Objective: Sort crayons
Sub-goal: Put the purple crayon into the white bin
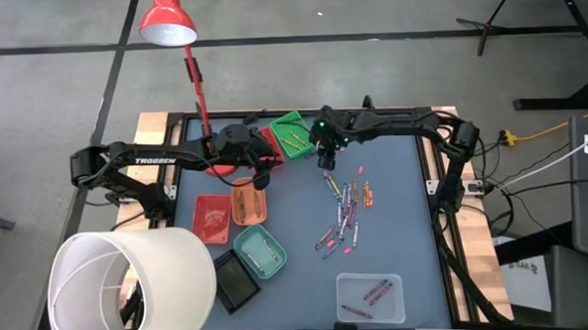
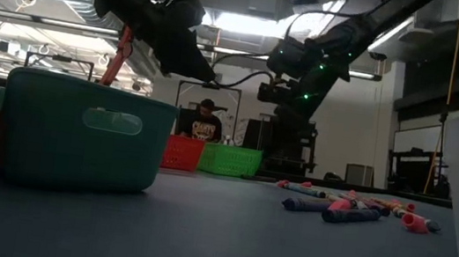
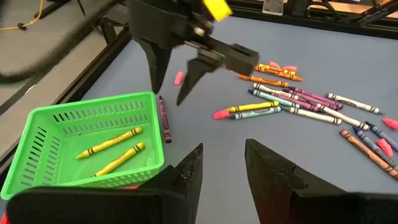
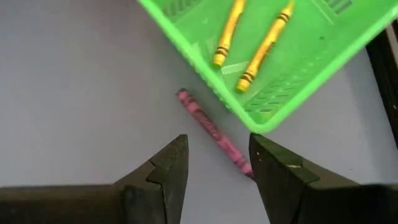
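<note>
flat dark blue-grey bench [image 1: 396, 230] carrying everything, largest to smallest from there. big white paper cylinder [image 1: 130, 287] lying at the near left corner. clear rectangular plastic tray [image 1: 371, 296] by the near edge, holding a few purple crayons [image 1: 377, 290]. teal slotted plastic tray [image 1: 260, 252], black tray [image 1: 235, 282], red tray [image 1: 213, 218] and orange tray [image 1: 249, 201] clustered on the left half. green slotted plastic tray [image 3: 87, 146] near the far edge, holding two yellow wax crayons [image 3: 109, 142].

right gripper [image 4: 217, 165] hovering just beside the green tray, fingers part open, nothing between them; directly below, lying on the bench against the tray's corner and outside it, a pink-magenta crayon [image 4: 211, 132]. left gripper [image 3: 222, 165] hanging over the left half near the orange tray, jaws apart, holding nothing.

loose pile of mixed crayons [image 1: 344, 211] scattered across the middle of the bench: yellow, orange, purple, blue, grey, pink, with short pink stubs [image 3: 222, 114] among them.

sorting judged barely started: two yellows in green, a few purples in the clear tray, something in the orange, red and teal trays too small to tell. most of the sticks not yet sorted. likely next: closing on the magenta stick beside the green tray.
</note>
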Action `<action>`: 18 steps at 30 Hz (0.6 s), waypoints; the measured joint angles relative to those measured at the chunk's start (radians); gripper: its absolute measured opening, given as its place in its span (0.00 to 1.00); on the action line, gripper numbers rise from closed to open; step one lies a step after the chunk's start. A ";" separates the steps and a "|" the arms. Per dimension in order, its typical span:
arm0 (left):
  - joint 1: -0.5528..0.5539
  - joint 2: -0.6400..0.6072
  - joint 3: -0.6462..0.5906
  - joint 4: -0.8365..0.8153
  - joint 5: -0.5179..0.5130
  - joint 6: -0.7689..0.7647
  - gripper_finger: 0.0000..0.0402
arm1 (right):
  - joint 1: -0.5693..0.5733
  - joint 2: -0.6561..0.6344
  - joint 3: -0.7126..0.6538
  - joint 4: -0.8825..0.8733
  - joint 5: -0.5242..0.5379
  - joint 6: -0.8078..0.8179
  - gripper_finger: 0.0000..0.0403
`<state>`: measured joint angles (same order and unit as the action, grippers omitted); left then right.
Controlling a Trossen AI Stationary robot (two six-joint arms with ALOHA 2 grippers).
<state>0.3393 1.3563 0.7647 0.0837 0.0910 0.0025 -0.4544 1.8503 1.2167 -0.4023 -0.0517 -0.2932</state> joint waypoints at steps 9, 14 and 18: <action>-0.001 0.000 0.000 0.000 0.000 -0.001 0.26 | 0.044 0.024 0.001 -0.014 0.044 0.086 0.41; -0.008 0.000 0.000 0.000 0.000 -0.001 0.26 | 0.035 0.058 0.001 -0.021 0.061 0.117 0.41; -0.020 0.000 0.000 0.000 0.000 -0.001 0.26 | 0.035 0.066 0.001 -0.006 0.071 0.139 0.41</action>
<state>0.3194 1.3567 0.7650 0.0834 0.0910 0.0017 -0.4194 1.9167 1.2175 -0.4080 0.0196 -0.1538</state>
